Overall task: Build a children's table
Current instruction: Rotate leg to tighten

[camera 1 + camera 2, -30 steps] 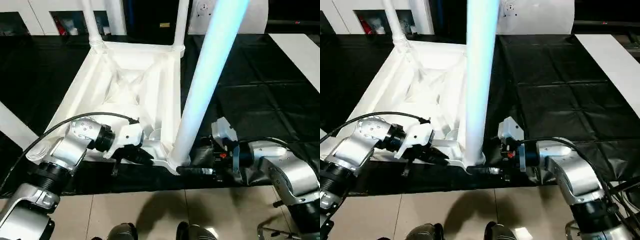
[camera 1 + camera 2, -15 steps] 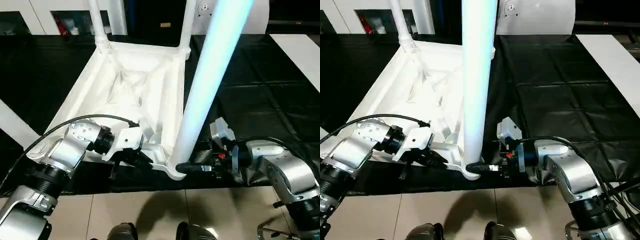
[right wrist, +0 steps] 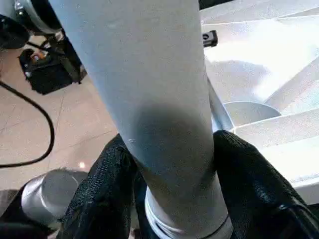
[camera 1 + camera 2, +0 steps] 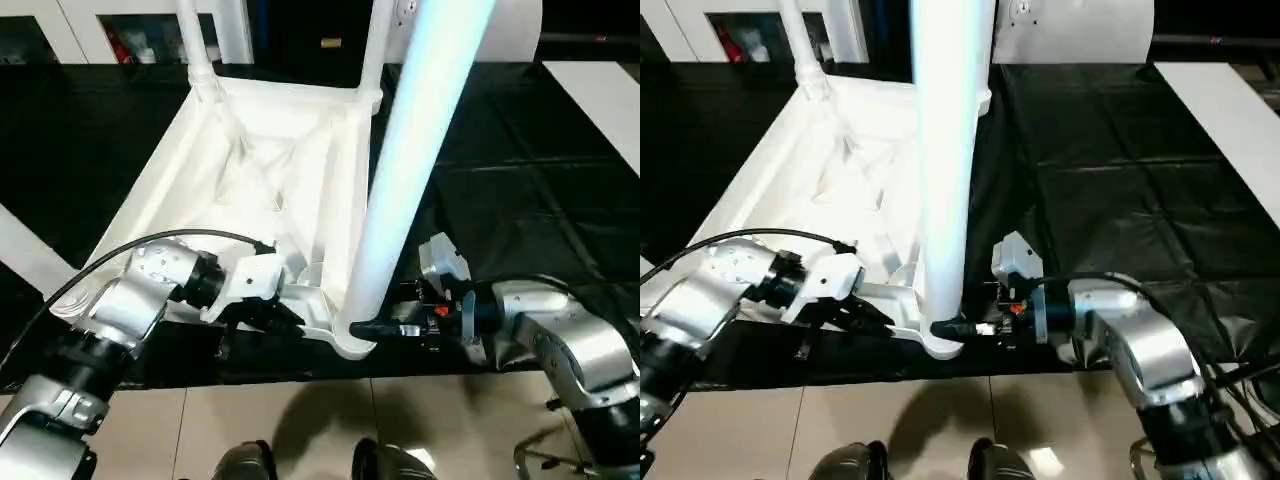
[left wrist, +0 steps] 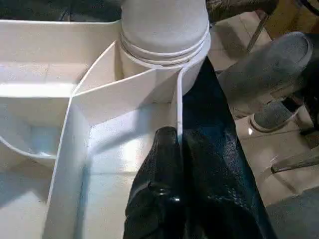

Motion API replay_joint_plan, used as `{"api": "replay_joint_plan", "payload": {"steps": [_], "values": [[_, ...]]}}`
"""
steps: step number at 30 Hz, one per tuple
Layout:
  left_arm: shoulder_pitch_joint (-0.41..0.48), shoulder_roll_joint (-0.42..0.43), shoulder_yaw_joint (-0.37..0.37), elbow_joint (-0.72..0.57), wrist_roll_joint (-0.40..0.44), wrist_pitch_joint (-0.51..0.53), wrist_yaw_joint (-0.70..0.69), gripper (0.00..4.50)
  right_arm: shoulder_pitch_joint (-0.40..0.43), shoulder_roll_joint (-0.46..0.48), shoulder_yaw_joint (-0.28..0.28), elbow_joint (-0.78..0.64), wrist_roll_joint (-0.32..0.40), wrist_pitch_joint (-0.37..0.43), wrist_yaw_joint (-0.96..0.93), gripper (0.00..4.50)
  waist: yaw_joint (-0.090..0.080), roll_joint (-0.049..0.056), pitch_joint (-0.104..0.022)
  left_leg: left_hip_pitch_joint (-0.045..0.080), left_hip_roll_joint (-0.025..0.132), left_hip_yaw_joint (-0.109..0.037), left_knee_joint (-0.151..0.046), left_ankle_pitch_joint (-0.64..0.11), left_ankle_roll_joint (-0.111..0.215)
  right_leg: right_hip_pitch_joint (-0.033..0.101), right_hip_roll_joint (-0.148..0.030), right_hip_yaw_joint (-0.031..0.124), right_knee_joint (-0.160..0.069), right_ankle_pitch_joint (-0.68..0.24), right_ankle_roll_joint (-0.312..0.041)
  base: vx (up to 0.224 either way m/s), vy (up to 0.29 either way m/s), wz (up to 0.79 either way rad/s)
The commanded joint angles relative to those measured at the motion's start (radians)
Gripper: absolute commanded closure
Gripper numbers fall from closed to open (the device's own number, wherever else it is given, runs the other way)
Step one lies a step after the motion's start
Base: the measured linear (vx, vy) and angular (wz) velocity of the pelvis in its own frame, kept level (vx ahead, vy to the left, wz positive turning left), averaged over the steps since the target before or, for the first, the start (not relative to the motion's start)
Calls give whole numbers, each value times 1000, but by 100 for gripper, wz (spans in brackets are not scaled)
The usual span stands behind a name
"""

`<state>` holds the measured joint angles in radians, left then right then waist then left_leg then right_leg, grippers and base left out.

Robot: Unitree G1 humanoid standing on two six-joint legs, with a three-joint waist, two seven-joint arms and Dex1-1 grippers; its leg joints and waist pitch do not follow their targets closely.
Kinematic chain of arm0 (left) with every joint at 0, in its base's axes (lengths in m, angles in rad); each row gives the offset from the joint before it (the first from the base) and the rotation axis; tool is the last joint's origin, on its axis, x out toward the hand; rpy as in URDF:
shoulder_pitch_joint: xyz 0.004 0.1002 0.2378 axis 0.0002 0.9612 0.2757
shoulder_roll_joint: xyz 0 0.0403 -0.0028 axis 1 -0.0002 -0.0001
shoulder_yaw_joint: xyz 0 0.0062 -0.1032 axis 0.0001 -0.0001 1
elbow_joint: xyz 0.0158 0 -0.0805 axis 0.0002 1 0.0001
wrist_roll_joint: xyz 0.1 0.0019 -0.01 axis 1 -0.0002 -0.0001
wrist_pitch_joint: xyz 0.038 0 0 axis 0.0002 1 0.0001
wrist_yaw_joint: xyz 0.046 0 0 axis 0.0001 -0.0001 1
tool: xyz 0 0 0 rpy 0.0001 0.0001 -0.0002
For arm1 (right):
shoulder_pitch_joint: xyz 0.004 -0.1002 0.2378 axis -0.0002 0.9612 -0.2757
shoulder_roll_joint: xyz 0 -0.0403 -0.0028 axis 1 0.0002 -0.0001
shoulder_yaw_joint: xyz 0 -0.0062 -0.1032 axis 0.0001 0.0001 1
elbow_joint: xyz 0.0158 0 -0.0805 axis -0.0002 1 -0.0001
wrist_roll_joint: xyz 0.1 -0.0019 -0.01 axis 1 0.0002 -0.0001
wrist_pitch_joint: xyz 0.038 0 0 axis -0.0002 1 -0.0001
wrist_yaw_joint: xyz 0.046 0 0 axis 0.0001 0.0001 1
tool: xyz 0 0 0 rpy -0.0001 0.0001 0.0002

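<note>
The white tabletop [image 4: 250, 170] lies upside down on the black mat, ribs facing up. Two legs [image 4: 195, 40] [image 4: 375, 40] stand in its far corner sockets. A third leg [image 4: 410, 160] rises from the near right socket [image 4: 352, 340]. My left gripper [image 4: 285, 315] is shut on the thin rim wall of the tabletop [image 5: 124, 99] beside that socket. My right gripper [image 4: 375, 328] comes in from the right at the base of the third leg [image 3: 149, 74], its two fingers [image 3: 107, 184] pressed against the leg on either side.
The black mat [image 4: 520, 180] stretches right of the tabletop. Flat white boards lie at the left [image 4: 25, 250] and far right [image 4: 600, 100]. A black cable [image 4: 150, 240] loops over my left wrist. Tiled floor [image 4: 300, 420] and grey feet [image 4: 380, 465] lie close below.
My right gripper's fingers have closed in around the base of the near right leg. The left gripper keeps its hold on the rim. The view has shifted slightly.
</note>
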<state>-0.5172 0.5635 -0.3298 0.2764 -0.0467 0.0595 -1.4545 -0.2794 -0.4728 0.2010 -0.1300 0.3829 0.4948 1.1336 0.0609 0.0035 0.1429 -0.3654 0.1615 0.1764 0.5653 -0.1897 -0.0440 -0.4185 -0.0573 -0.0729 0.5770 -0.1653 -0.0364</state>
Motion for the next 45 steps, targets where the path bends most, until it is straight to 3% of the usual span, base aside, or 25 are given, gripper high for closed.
{"api": "replay_joint_plan", "payload": {"steps": [1, 3, 5, 6, 8, 9, 11, 12, 13, 16, 18, 19, 20, 21, 25, 28, 30, 31, 32, 33, 36, 39, 41, 42, 45], "values": [[9, -27, -19, -15, 10, 34, 61, 450, 24, 47, 52, -23, -22, 37, -80, 247, -5, 1, -35, 8, 74, -28, -76, -203, 59, 48, -102, 68, -79, -371, -186, 0, 0, 0], [7, -49, -14, -21, 28, 74, 119, 450, 26, 97, 62, -22, -67, 53, -179, 249, -10, -8, -32, 9, 71, -30, -80, -233, 47, 46, -102, 68, -87, -462, -157, 0, 0, 0], [-2, -77, -8, -22, 40, 126, 176, 450, 19, 155, 58, -9, -93, 83, -277, 251, -16, -6, -17, 17, 62, -36, -82, -297, 22, 35, -109, 65, -111, -679, -91, 0, 0, 0], [-6, -88, -5, -22, 43, 148, 196, 450, 15, 177, 54, -3, -98, 92, -308, 251, -21, -11, -15, 19, 60, -40, -84, -312, 13, 34, -109, 63, -115, -730, -71, 0, 0, 0], [-29, -154, 17, -15, 41, 229, 292, 450, -12, 285, 26, 32, -110, 141, -454, 253, -32, -7, -10, 27, 54, -45, -82, -351, -3, 23, -108, 57, -130, -820, -32, 0, 0, 0], [-35, -167, 20, -12, 40, 243, 306, 450, -20, 304, 21, 42, -111, 150, -478, 253, -43, -9, -9, 23, 50, -55, -82, -374, -12, 28, -108, 46, -134, -853, -11, -60, 14, -11], [-50, -204, 25, -3, 47, 278, 351, 450, -47, 360, 8, 75, -114, 171, -545, 253, -54, -4, -11, 16, 55, -66, -89, -402, -15, 43, -112, 36, -134, -814, 0, -62, 38, -17], [-50, -204, 25, -3, 47, 278, 351, 450, -47, 360, 8, 75, -114, 171, -545, 253, -62, 4, -9, 15, 63, -69, -96, -412, -11, 46, -113, 32, -133, -737, -22, -39, 53, -15], [-70, -251, 35, 13, 61, 317, 420, 450, -87, 436, -16, 129, -136, 191, -648, 253, -69, 13, -7, 16, 71, -73, -101, -432, -15, 48, -114, 31, -129, -665, -47, -17, 56, -11], [-103, -322, 59, 51, 90, 352, 538, 450, -170, 550, -60, 246, -199, 182, -823, 253, -86, 9, -2, 30, 63, -76, -97, -503, -35, 37, -117, 28, -133, -674, -66, -6, 19, -4], [-115, -341, 64, 64, 101, 352, 569, 450, -198, 577, -75, 285, -213, 151, -861, 253, -89, 9, -1, 20, 63, -77, -99, -472, -28, 44, -122, 30, -132, -667, -63, 0, 0, 0], [-125, -350, 65, 74, 107, 351, 580, 450, -215, 587, -78, 306, -223, 122, -874, 253, -89, 7, -6, 23, 64, -73, -98, -455, -24, 42, -123, 34, -133, -652, -63, 0, 0, 0], [-126, -350, 65, 77, 108, 351, 580, 450, -218, 587, -77, 309, -224, 117, -873, 197, -88, 7, -5, 23, 64, -72, -98, -443, -21, 42, -123, 36, -132, -636, -67, 0, 0, 0], [-131, -348, 62, 83, 109, 345, 574, 450, -223, 585, -76, 307, -221, 93, -867, 184, -84, 6, -8, 25, 66, -65, -98, -414, -13, 40, -122, 43, -130, -594, -78, 0, 0, 0], [-127, -331, 56, 84, 114, 338, 557, 450, -210, 574, -91, 279, -224, 67, -851, 162, -77, 6, -22, 14, 70, -50, -94, -270, 11, 54, -119, 57, -103, -387, -152, 0, 0, 0], [-113, -296, 51, 83, 117, 324, 520, 450, -169, 522, -101, 215, -224, 52, -799, 131, -68, 5, -33, 20, 69, -38, -85, -218, 34, 55, -115, 61, -92, -327, -177, 18, -10, 2], [-112, -292, 50, 87, 119, 320, 516, 450, -164, 513, -103, 212, -220, 43, -789, 110, -63, 5, -41, 15, 68, -34, -79, -160, 53, 62, -112, 61, -83, -251, -204, 55, -32, 5], [-101, -268, 47, 86, 117, 306, 488, 450, -134, 462, -106, 163, -198, 31, -729, 110, -59, 6, -44, 16, 67, -33, -76, -139, 65, 62, -110, 59, -81, -236, -215, 51, -43, 2], [-99, -262, 46, 86, 117, 301, 480, 450, -127, 450, -106, 151, -192, 29, -712, 96, -51, 19, -48, 13, 64, -34, -73, -128, 69, 69, -110, 57, -78, -226, -211, 51, -43, 2], [-89, -235, 41, 89, 117, 279, 447, 450, -98, 393, -110, 104, -168, 21, -642, 91, -46, 12, -53, 13, 66, -29, -69, -92, 85, 69, -109, 59, -72, -164, -223, 0, 0, 0], [-75, -194, 23, 86, 113, 226, 372, 450, -63, 296, -112, 56, -143, 8, -526, 61, -34, 9, -65, 2, 60, -28, -56, -4, 136, 80, -103, 58, -49, 3, -251, 0, 0, 0], [-67, -164, 8, 89, 110, 163, 310, 450, -42, 227, -124, 36, -114, 5, -425, 45, -25, 8, -66, 0, 61, -26, -53, -12, 153, 81, -104, 50, -56, -56, -248, 0, 0, 0], [-66, -147, -2, 93, 113, 140, 280, 450, -35, 190, -127, 31, -102, 3, -371, 23, -20, 5, -64, 3, 61, -27, -55, -37, 140, 81, -101, 48, -64, -138, -232, 0, 0, 0], [-63, -117, -21, 100, 112, 97, 228, 450, -26, 130, -127, 26, -84, -3, -284, 17, -20, -4, -65, 6, 63, -25, -55, -51, 131, 80, -100, 49, -67, -181, -220, 0, 0, 0], [-57, -88, -37, 100, 96, 49, 159, 450, -25, 66, -122, 26, -59, -5, -198, 3, -13, 4, -62, 12, 69, -27, -56, -78, 116, 73, -101, 49, -69, -237, -210, 0, 0, 0]]}}
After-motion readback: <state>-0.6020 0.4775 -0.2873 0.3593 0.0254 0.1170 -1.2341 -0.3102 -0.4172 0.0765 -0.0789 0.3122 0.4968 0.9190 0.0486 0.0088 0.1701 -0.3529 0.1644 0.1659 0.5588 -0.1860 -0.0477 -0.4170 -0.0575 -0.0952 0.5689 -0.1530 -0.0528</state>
